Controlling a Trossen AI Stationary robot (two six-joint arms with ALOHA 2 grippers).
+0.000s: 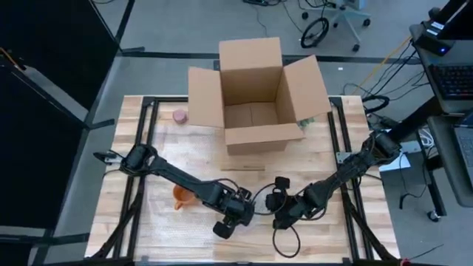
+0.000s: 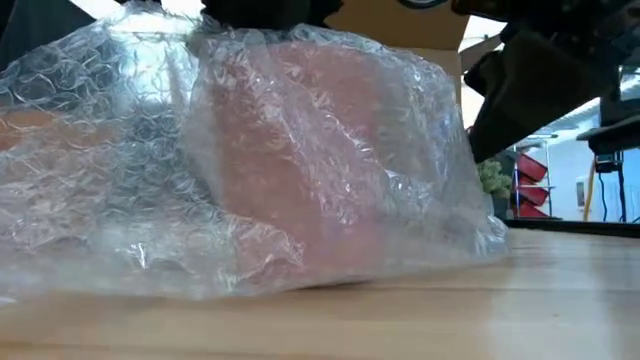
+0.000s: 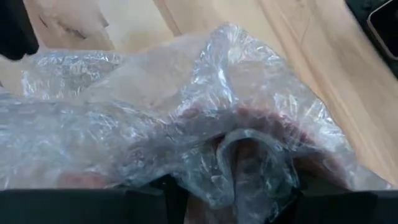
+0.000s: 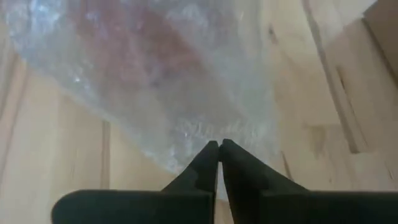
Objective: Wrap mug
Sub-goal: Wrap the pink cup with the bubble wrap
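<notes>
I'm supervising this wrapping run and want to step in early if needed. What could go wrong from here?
1. The right gripper is pinched shut on only the thin edge of the bubble wrap; the sheet could slip out if pulled.
2. The wrap drapes loosely over the mug, so it may unfold.
3. The left gripper sits very near the right one; the arms could collide.

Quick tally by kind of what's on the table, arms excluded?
Cardboard box, open: 1
Orange mug, uncovered: 1
Pink mug, under wrap: 1
Bubble wrap sheet: 1
Small pink object left of the box, too small to identify: 1
Flat wooden strip in front of the box: 1
Greenish item at the box's right corner, unclear: 1
Total: 7
</notes>
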